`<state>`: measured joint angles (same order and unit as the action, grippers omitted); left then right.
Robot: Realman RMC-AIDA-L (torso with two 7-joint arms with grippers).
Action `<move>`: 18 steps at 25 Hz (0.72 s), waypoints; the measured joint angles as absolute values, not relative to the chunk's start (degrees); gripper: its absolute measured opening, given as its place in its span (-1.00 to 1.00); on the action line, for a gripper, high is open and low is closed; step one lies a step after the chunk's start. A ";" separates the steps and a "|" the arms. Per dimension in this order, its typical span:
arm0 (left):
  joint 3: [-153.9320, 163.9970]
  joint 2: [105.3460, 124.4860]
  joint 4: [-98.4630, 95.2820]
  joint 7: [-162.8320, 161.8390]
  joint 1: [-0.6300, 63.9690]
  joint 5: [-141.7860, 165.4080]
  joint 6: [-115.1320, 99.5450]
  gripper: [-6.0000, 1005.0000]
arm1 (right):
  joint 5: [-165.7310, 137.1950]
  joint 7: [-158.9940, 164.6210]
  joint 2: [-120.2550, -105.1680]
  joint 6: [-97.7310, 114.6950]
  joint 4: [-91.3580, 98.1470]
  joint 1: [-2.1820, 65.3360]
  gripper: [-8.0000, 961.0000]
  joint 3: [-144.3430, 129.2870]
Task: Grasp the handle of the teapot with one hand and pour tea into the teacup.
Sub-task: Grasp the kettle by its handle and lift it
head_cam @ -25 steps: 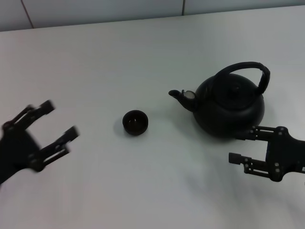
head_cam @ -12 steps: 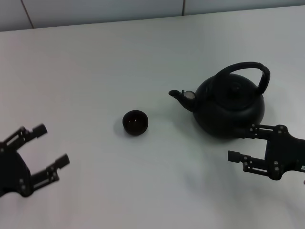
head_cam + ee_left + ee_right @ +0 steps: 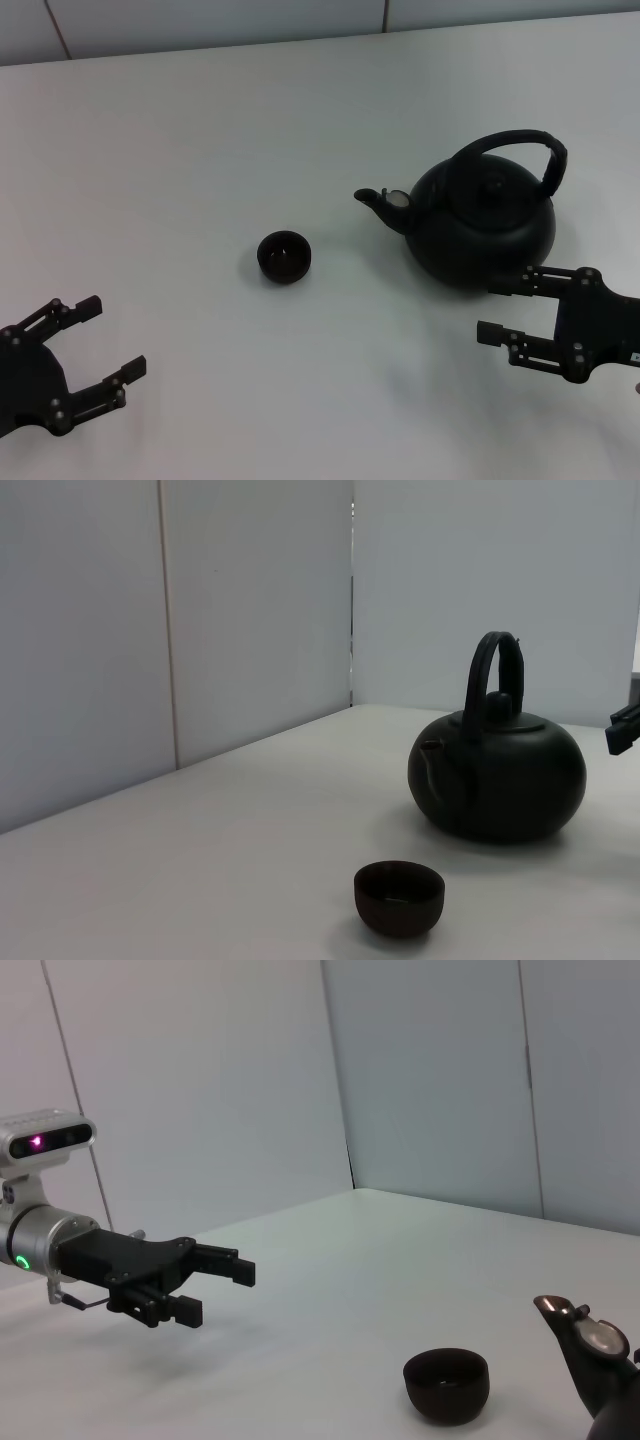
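White tabletop [image 3: 200, 140]: teapot [image 3: 480, 225] upright, teacup [image 3: 284, 257] just beside its spout.
Right gripper [image 3: 500, 310], fingers apart, seemingly just short of the teapot; left gripper [image 3: 105, 340] spread, well apart.

— What lies under everything?

— A broad, plain white matte tabletop [image 3: 200, 150], smooth and unmarked, filling nearly the whole head view.

— And behind it?

— A pale grey-white panelled wall [image 3: 250, 630] rising straight from the table's far edge. Thin dark vertical seams [image 3: 352, 590] split it into flat panels; one seam sits where two wall faces meet at a corner.

— Anything on the surface?

— A teapot and a teacup, with soft grey shadows [image 3: 420, 375] on the white top.
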<state>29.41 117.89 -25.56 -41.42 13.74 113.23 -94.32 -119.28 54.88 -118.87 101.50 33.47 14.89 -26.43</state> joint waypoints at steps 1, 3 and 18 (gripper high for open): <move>29.42 117.92 -25.45 -41.41 13.77 113.24 -94.28 0.70 | -119.27 54.87 -118.85 101.50 33.42 14.90 0.25 -26.42; 29.44 117.98 -25.31 -41.40 13.89 113.26 -94.18 0.70 | -119.24 54.82 -118.88 101.46 33.38 14.86 0.25 -26.41; 29.45 118.03 -25.29 -41.98 14.62 113.30 -93.93 0.70 | -116.06 29.38 -119.26 101.01 10.74 11.47 0.24 -1.66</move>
